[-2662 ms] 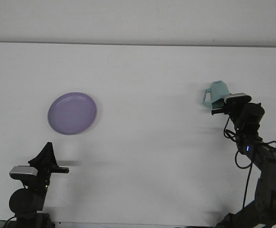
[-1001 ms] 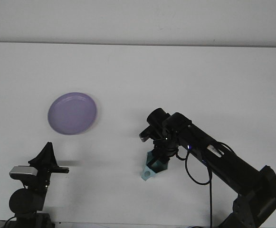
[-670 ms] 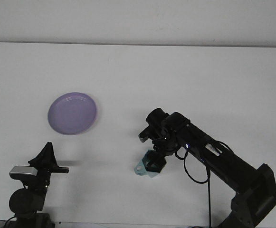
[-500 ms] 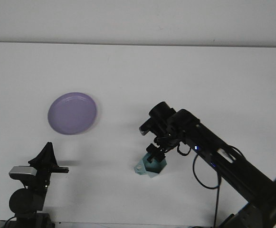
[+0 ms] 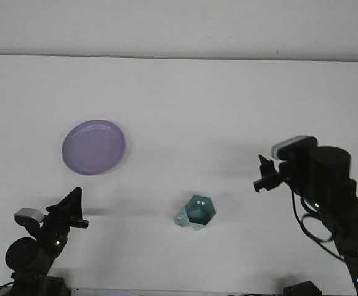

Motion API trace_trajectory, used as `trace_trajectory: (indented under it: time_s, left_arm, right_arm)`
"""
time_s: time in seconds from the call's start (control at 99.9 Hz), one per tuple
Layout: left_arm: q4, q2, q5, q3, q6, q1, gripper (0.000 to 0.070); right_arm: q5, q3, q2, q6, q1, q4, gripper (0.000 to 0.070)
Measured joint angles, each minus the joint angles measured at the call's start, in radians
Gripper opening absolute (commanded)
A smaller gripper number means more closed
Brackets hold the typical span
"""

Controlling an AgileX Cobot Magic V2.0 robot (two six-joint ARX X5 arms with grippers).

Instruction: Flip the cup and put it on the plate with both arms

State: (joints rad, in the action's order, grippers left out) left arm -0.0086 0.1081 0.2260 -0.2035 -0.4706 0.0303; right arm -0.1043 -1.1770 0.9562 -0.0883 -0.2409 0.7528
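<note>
The right gripper (image 5: 264, 176) hangs empty above the table (image 5: 228, 92), well to the right of the cup (image 5: 195, 213) and pointing left toward it; its fingers appear as one small dark cluster, and whether they stand apart or together cannot be determined from this view. The left gripper (image 5: 71, 206) sits low at the near-left corner, its dark fingers also too indistinct to tell whether they are spread or closed, and it holds nothing visible. The cup, teal with faceted sides, rests on the bare table between the two arms, mouth facing upward, with its handle projecting to the lower left. This central position is judged to serve as a hand-over point: the cup stands within plausible reach of the left arm, and the outward-turned handle offers a grasp feature on that side. The plate (image 5: 93, 147), lilac and round, lies flat on the left half of the table, well apart from the cup and forward of the left gripper, with nothing on it. Placement on the plate is therefore not yet done. Count: one cup, one plate, two grippers, one table surface; no other loose objects are visible.
</note>
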Motion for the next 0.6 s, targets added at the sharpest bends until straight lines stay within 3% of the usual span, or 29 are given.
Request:
trace_trajectory:
  time_s: [0.21, 0.34, 0.42, 0.46, 0.6]
  left_arm:
    - [-0.109, 0.238, 0.110, -0.240, 0.023, 0.027, 0.0015]
    - [-0.176, 0.432, 0.193, -0.389, 0.064, 0.074, 0.0015]
    - [-0.249, 0.552, 0.203, -0.491, 0.115, 0.122, 0.0025]
    - [-0.293, 0.612, 0.204, -0.543, 0.150, 0.150, 0.0070]
    - [-0.465, 0.805, 0.205, -0.725, 0.281, 0.258, 0.0329]
  right_arm:
    - [0.000, 0.399, -0.337, 0.038, 0.161, -0.279, 0.0349]
    - [0.000, 0.597, -0.476, 0.073, 0.192, -0.421, 0.0348]
    - [0.001, 0.683, -0.541, 0.097, 0.196, -0.457, 0.0348]
    - [0.002, 0.712, -0.566, 0.102, 0.196, -0.460, 0.0348]
    - [0.000, 0.738, -0.603, 0.113, 0.196, -0.516, 0.0348]
